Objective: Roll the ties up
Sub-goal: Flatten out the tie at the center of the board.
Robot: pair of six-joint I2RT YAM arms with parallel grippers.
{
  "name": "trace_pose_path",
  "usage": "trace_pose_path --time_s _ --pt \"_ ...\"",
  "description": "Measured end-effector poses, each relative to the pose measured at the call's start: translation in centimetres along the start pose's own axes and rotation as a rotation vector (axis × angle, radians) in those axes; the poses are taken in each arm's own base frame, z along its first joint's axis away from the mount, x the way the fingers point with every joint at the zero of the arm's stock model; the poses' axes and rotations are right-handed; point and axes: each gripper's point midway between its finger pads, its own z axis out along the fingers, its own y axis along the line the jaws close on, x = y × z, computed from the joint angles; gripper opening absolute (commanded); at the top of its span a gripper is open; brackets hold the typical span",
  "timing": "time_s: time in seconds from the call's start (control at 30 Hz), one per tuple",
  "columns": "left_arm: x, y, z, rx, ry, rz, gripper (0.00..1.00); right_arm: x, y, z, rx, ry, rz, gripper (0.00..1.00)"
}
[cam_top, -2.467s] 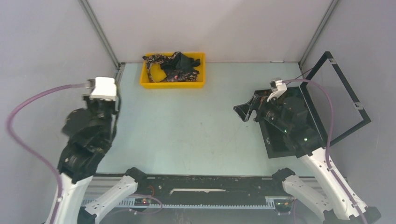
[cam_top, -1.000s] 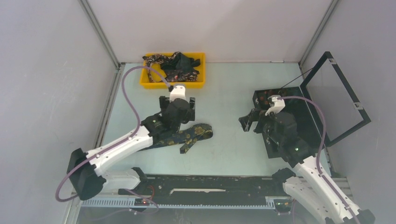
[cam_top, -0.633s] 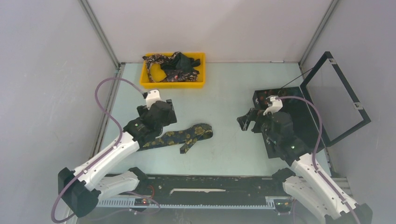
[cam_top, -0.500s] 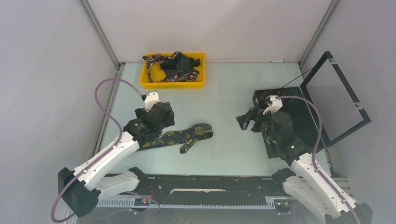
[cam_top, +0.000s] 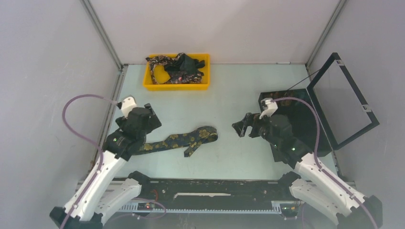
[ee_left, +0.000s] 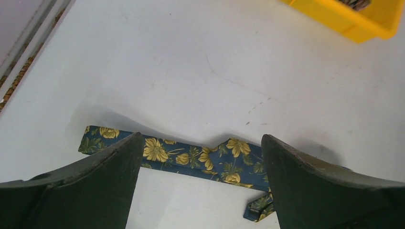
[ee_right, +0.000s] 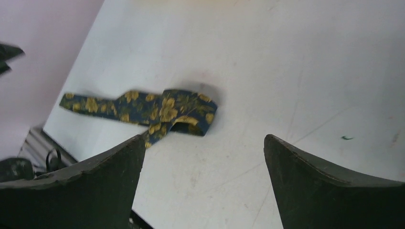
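Note:
One dark blue tie [cam_top: 184,139] with yellow flowers lies flat on the table, its right end folded over. My left gripper [cam_top: 149,114] hovers open above the tie's narrow left part. In the left wrist view the tie [ee_left: 205,160] runs across between the spread fingers of the left gripper [ee_left: 200,136]. My right gripper [cam_top: 240,126] is open to the right of the tie, apart from it. Through the right gripper [ee_right: 203,138], the right wrist view shows the tie [ee_right: 157,110] ahead. More ties [cam_top: 177,68] are heaped in the tray.
The yellow tray [cam_top: 176,87] stands at the back centre-left and shows as a corner [ee_left: 353,19] in the left wrist view. A black hinged box [cam_top: 298,124] sits at the right with its lid [cam_top: 344,100] raised. Grey walls close off both sides.
The tie has been laid on the table and stays put. My left arm has drawn back left and toward the near edge. My right gripper has slid left toward the tie.

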Motion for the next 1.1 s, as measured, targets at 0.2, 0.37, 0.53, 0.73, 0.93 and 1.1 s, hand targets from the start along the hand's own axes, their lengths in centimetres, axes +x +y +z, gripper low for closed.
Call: trace_pose_path --time_s 0.2,0.37,0.53,0.73,0.93,1.1 --pt "-0.9 0.8 -2.0 0.092 -0.061 -0.087 1.00 4.9 4.3 1.8 -0.107 0.193 -0.110 0.97" --pt "-1.2 1.1 -2.9 0.129 -0.091 -0.119 1.00 8.8 9.1 3.4 -0.211 0.324 -0.213 0.98" --pt "-0.8 1.8 -3.4 0.138 -0.100 -0.131 1.00 11.3 14.6 6.7 -0.287 0.416 -0.289 0.98" --pt "-0.9 2.7 -4.3 0.140 -0.122 -0.156 1.00 13.8 18.9 10.7 -0.332 0.484 -0.304 0.98" --pt "-0.4 3.6 -4.4 0.108 -0.116 -0.160 1.00 17.5 20.4 13.2 -0.326 0.565 -0.323 0.98" --pt "-0.4 3.7 -4.4 0.106 -0.116 -0.160 1.00 18.5 21.6 15.2 -0.302 0.594 -0.340 0.98"
